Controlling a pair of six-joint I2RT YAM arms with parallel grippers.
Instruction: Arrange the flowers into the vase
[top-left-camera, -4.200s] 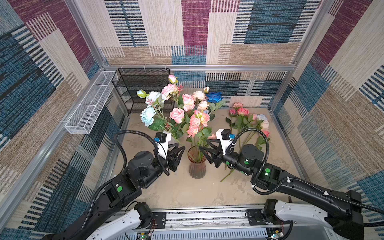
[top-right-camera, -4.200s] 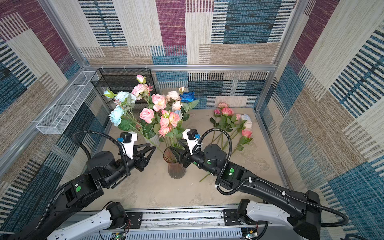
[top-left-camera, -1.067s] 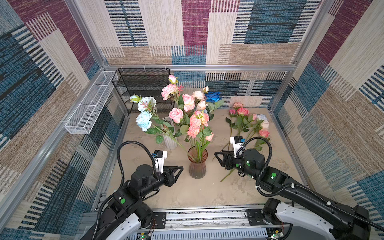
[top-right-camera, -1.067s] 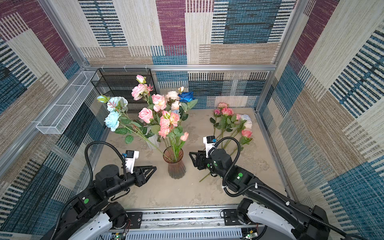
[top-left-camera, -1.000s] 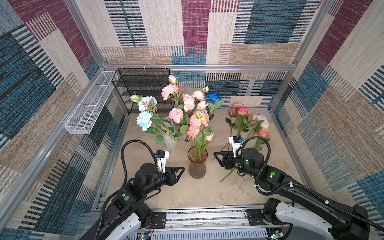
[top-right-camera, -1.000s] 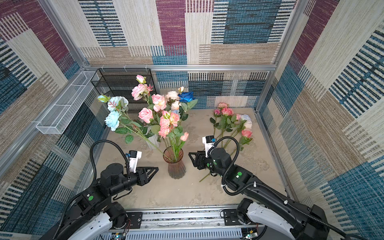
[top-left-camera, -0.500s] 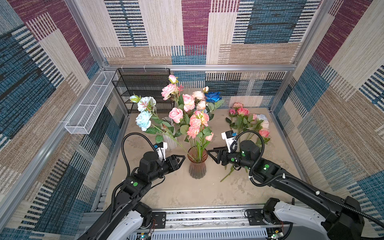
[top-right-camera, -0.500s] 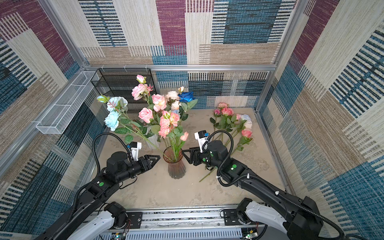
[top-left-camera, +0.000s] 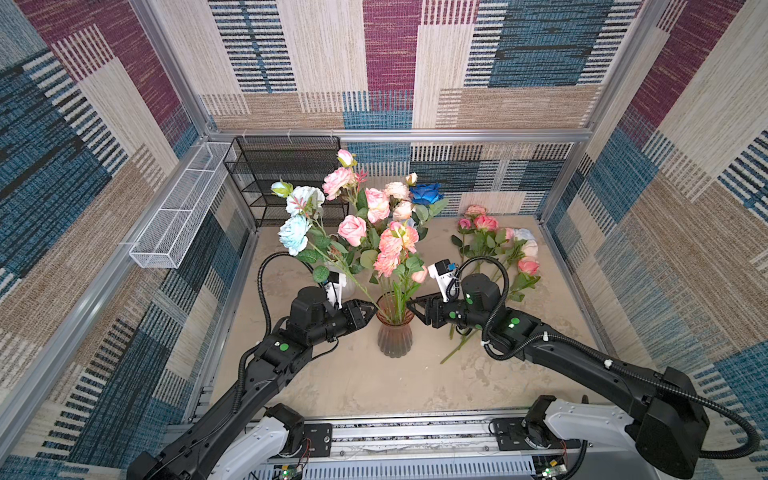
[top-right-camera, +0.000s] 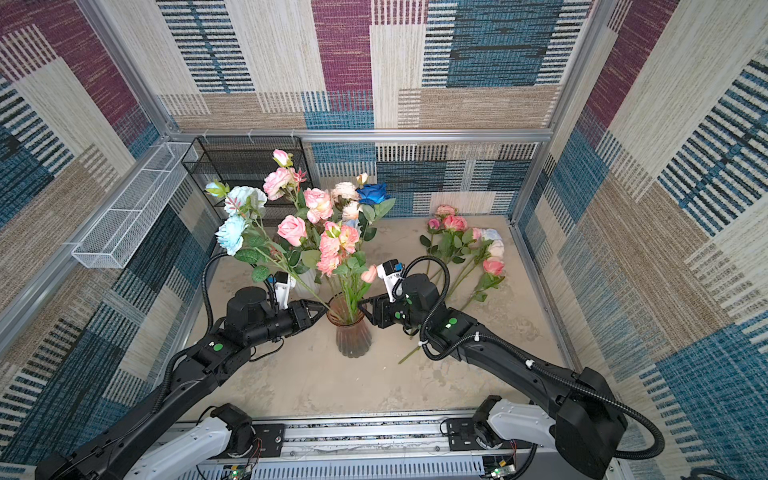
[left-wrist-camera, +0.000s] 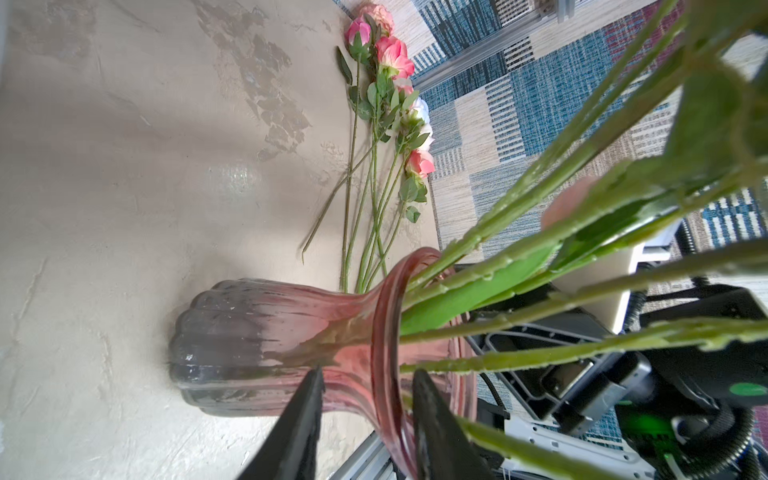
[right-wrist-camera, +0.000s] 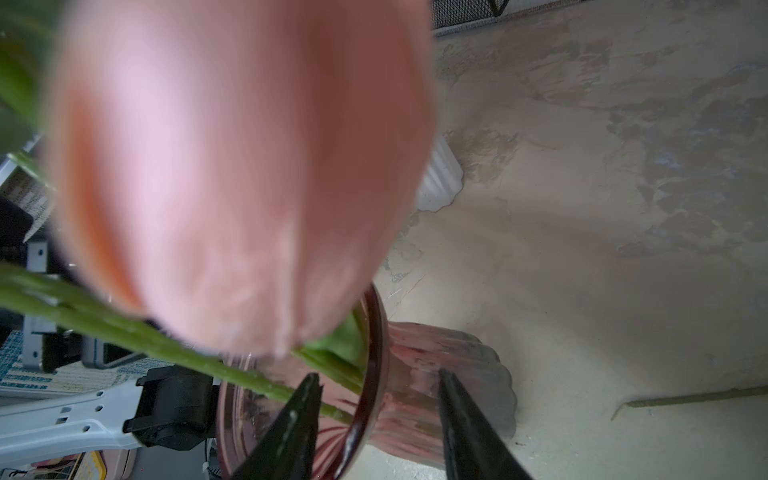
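Two hands (top-left-camera: 371, 308) (top-left-camera: 410, 306) astride the vase (top-left-camera: 395, 338) rim

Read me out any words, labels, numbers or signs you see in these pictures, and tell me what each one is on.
No text can be read anywhere.
One white wrist-camera mount bears faint dark marks, too small to read.
The vase, the flowers and the wall panels carry no lettering.

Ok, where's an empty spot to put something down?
The bare table in front of the vase, up to the front rail, is free. Crowded: the left gripper and right gripper at the vase rim, loose flowers lying back right.
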